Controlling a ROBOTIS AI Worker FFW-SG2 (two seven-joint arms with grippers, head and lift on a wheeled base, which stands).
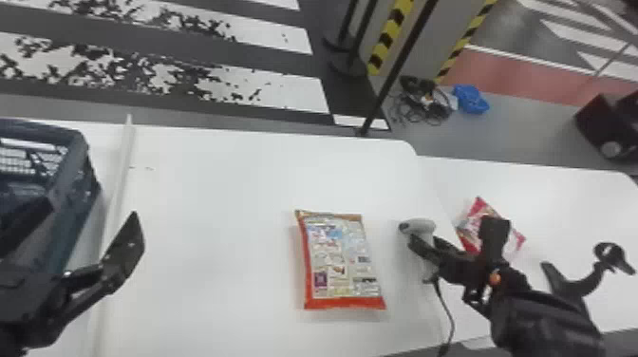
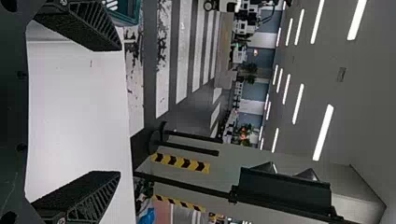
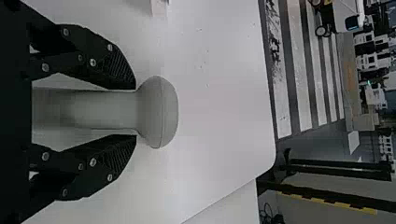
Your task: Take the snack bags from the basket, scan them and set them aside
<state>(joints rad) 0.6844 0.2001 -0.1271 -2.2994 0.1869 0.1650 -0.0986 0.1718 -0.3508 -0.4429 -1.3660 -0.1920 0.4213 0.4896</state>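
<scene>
My left gripper [image 1: 80,232] is open beside the dark blue basket [image 1: 71,190] at the head view's left; in its wrist view the left gripper [image 2: 116,111] has nothing between its spread fingers. A red-edged snack bag [image 1: 339,261] lies flat on the white table, its printed panel upward. To its right, my right gripper [image 1: 427,247] is on the grey scanner [image 1: 420,225]. The right wrist view shows the right gripper [image 3: 135,112] shut on the handle of the scanner [image 3: 158,112]. Behind that arm, a red and pink snack bag [image 1: 472,225] lies partly hidden on the right-hand table.
A raised pale strip [image 1: 118,190] runs along the white table [image 1: 228,190] beside the basket. The scanner's black cable [image 1: 447,308] trails toward the near edge. A second white table [image 1: 560,199] adjoins on the right. Dark posts [image 1: 394,71] stand beyond the far edge.
</scene>
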